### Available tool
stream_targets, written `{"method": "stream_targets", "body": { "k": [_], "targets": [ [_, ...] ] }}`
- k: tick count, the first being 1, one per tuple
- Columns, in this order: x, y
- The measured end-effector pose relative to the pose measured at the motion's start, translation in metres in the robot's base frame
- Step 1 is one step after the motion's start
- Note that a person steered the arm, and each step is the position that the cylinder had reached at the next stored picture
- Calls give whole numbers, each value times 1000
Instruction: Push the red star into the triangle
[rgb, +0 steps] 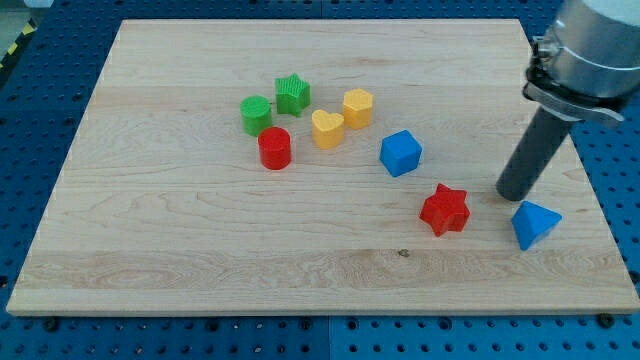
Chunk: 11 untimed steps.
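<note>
The red star (444, 210) lies on the wooden board (200, 250) at the view's lower right. The blue triangle (534, 223) lies to its right, a gap apart, near the board's right edge. My tip (515, 194) rests on the board between them, slightly above both, closer to the triangle and just above its left corner. It touches neither block.
A blue cube (401, 153) sits up and left of the star. Further left is a cluster: yellow heart (327, 128), yellow cylinder-like block (358, 107), green star (292, 94), green cylinder-like block (256, 115), red cylinder (274, 148).
</note>
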<state>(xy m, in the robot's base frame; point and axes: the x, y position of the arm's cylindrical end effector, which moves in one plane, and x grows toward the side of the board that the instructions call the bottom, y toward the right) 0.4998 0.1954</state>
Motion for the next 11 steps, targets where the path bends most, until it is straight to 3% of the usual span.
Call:
{"method": "stream_targets", "body": {
  "k": [3,4,6,7,8,11],
  "targets": [
    [42,20],
    [20,18],
    [-32,-63],
    [-32,-124],
    [-18,-141],
    [44,-22]
  ]
}}
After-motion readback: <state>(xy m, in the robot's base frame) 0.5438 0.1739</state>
